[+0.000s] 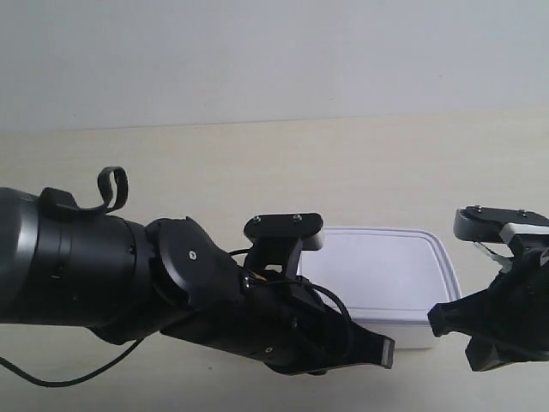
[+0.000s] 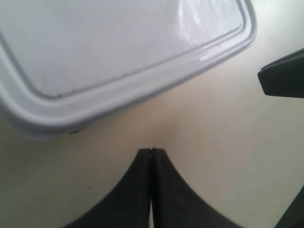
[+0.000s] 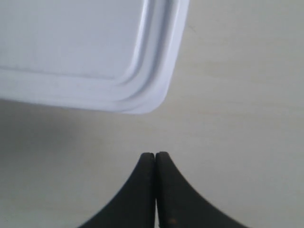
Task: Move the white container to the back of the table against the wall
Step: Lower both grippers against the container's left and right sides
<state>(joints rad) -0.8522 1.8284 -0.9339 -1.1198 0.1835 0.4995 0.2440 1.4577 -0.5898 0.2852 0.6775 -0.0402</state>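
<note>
The white container lies flat on the table, lid on, well short of the wall. My left gripper is shut on nothing and hovers over bare table just off the container's long side. In the exterior view it is at the box's near edge. My right gripper is also shut and empty, a short way from a rounded corner of the container. From the exterior it sits by the box's near right corner. Neither gripper visibly touches the box.
The dark tip of the right gripper shows at the edge of the left wrist view, close to the left one. Bare cream table stretches between the box and the wall. The bulky left arm fills the exterior view's lower left.
</note>
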